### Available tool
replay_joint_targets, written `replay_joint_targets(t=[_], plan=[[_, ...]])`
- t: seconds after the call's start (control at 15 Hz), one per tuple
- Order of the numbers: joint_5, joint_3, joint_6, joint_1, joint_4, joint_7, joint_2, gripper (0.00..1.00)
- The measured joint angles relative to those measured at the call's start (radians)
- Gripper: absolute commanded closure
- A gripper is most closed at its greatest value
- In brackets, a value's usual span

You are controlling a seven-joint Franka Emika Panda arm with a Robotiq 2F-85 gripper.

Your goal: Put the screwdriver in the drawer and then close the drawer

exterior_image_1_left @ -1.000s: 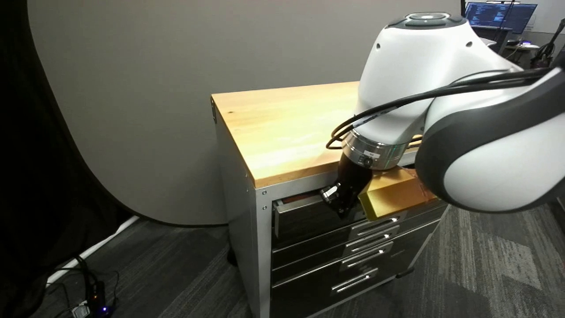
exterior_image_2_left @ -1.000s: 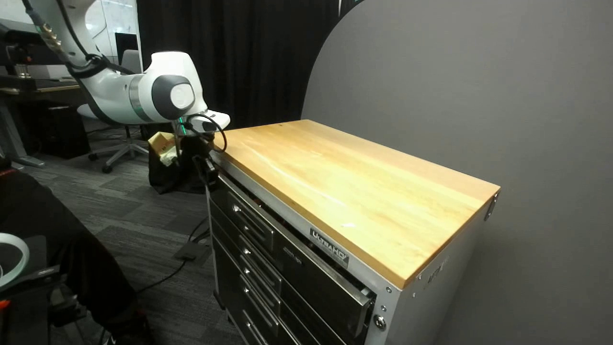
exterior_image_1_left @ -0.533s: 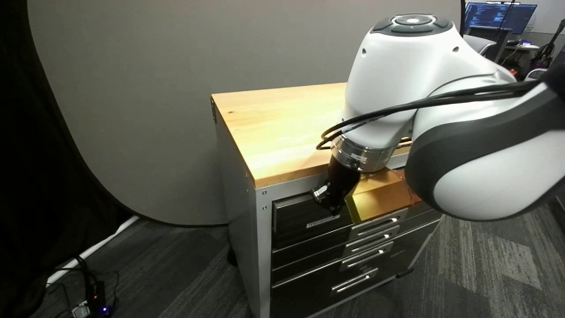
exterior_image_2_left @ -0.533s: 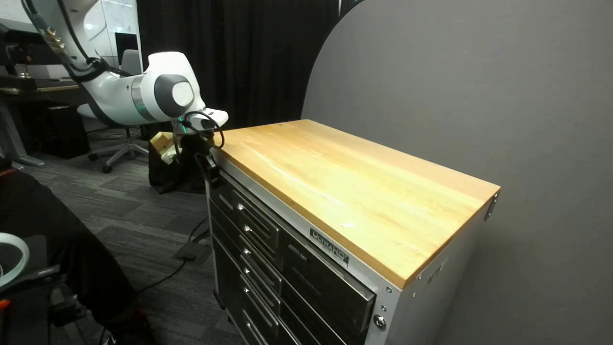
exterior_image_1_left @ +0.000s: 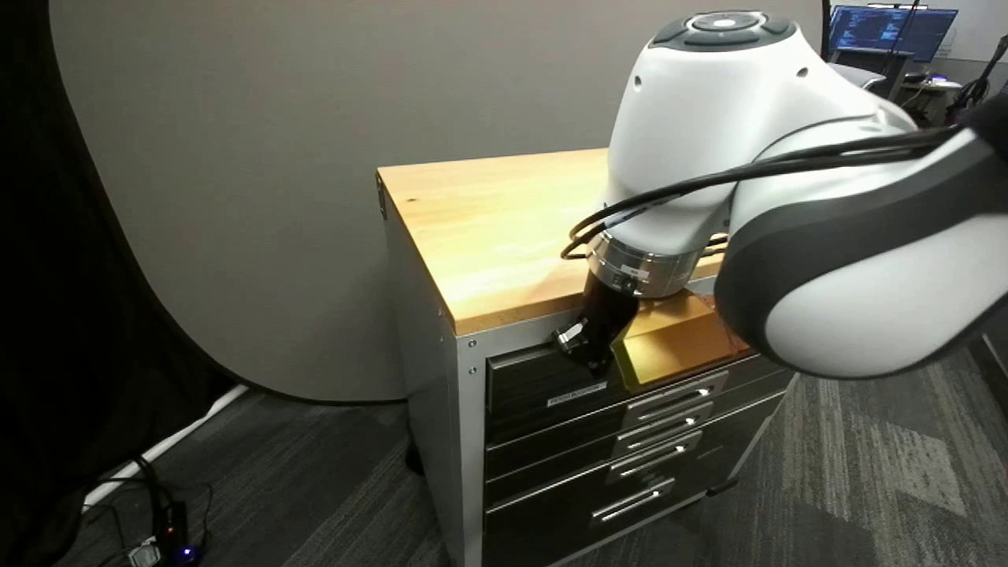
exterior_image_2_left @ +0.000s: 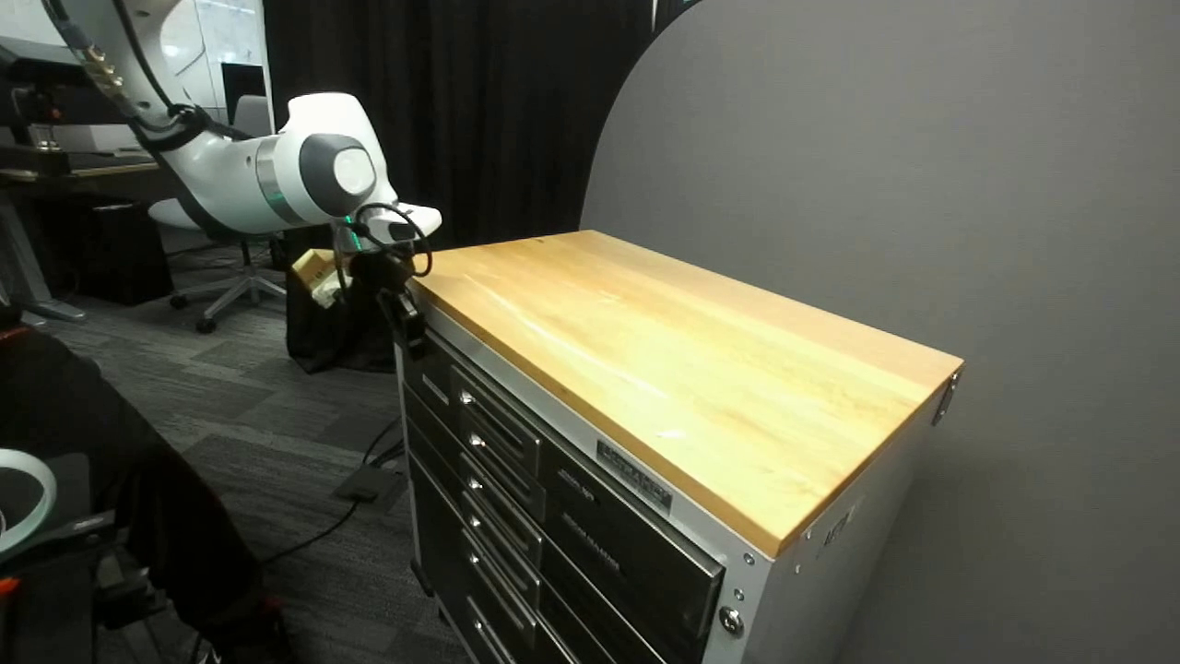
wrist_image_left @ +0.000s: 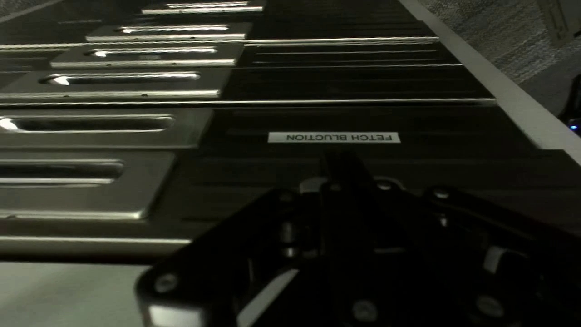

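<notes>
Drawer point(exterior_image_2_left: 562, 478) sits flush, directly below the worktop point(exterior_image_2_left: 682, 387). I have the gripper point(wrist_image_left: 340, 159) pinched narrow, in front of and lower than the worktop's edge; whether it touches the drawer, I can't tell.

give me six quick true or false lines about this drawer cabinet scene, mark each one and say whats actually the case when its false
1. The top drawer stands wide open. False: it is pushed in, its front close to the cabinet frame.
2. The worktop is wooden. True.
3. The jaws are spread far apart. False: the wrist view shows them shut.
4. A white label appears upside down in the wrist view. True.
5. The screwdriver lies in plain sight. False: it cannot be seen in any of the three views.
6. A screen is lit in the background of an exterior view. True.
</notes>
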Motion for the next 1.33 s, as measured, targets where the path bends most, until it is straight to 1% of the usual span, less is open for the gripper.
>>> replay_joint_targets(t=[0.13, 0.2, 0.27, 0.47, 0.53, 0.6, 0.73, 1.0, 1.2, 1.33], plan=[[0.000, 0.001, -0.074, -0.022, -0.001, -0.008, -0.034, 0.47], [0.000, 0.004, -0.122, -0.036, -0.001, -0.018, -0.058, 0.38], [0.000, 0.013, -0.178, -0.056, -0.001, -0.036, -0.086, 0.32], [0.003, 0.074, -0.380, -0.138, 0.010, -0.118, -0.179, 0.08], [0.011, 0.102, -0.453, -0.170, 0.019, -0.155, -0.207, 0.02], [0.020, 0.131, -0.531, -0.201, 0.032, -0.194, -0.234, 0.00], [0.035, 0.181, -0.683, -0.252, 0.067, -0.274, -0.279, 0.00], [0.063, 0.254, -0.961, -0.316, 0.157, -0.433, -0.339, 0.00], [0.085, 0.288, -1.100, -0.342, 0.221, -0.517, -0.354, 0.00], [0.091, 0.294, -1.120, -0.346, 0.235, -0.533, -0.355, 0.00]])
